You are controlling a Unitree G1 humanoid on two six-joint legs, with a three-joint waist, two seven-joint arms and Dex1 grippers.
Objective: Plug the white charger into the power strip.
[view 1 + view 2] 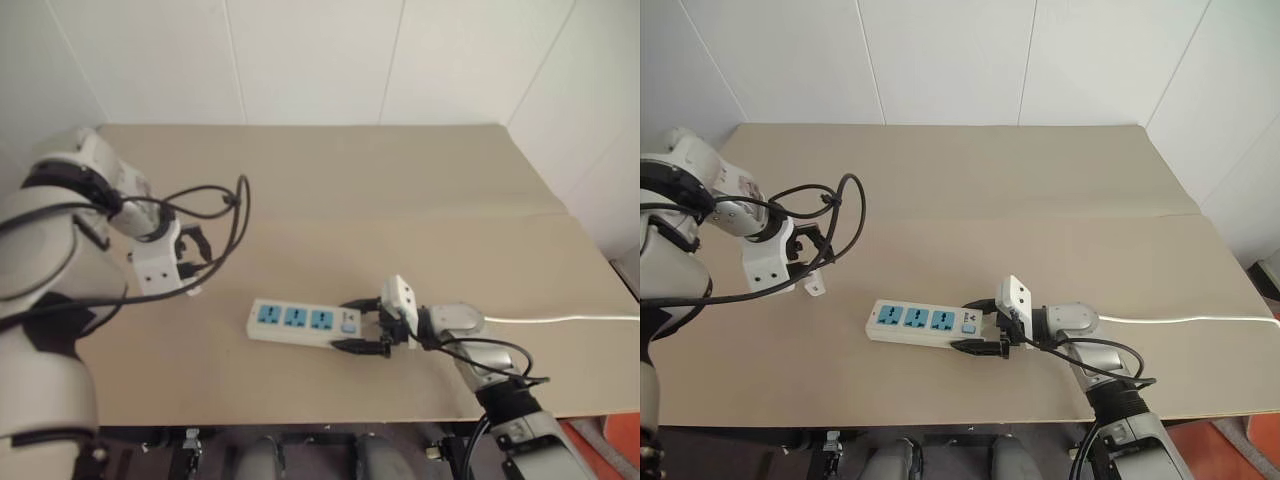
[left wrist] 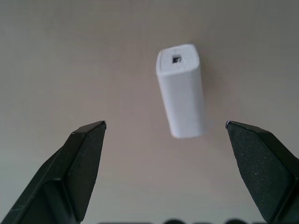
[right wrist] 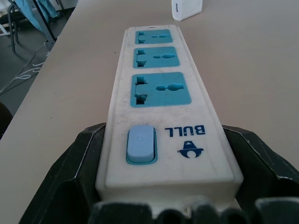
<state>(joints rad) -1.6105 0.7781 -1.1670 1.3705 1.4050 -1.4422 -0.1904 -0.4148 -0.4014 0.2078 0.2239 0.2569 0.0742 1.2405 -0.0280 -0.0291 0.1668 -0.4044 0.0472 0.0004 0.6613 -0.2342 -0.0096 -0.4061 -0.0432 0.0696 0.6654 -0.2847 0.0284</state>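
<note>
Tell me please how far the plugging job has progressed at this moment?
Done: the right end effector is clamped on the switch end of the power strip, steadying it. In hand: the left end effector hangs open above the white charger, which lies ungrasped on the table. Left: grasp it, carry it over, push it into a socket.

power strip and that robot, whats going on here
The robot is getting ready to plug in a charger. Its right gripper is clamped on the switch end of the power strip, steadying it on the table. Its left gripper hangs open above the white charger, which lies on the table apart from the strip and is not yet picked up. All three sockets are empty.
</note>
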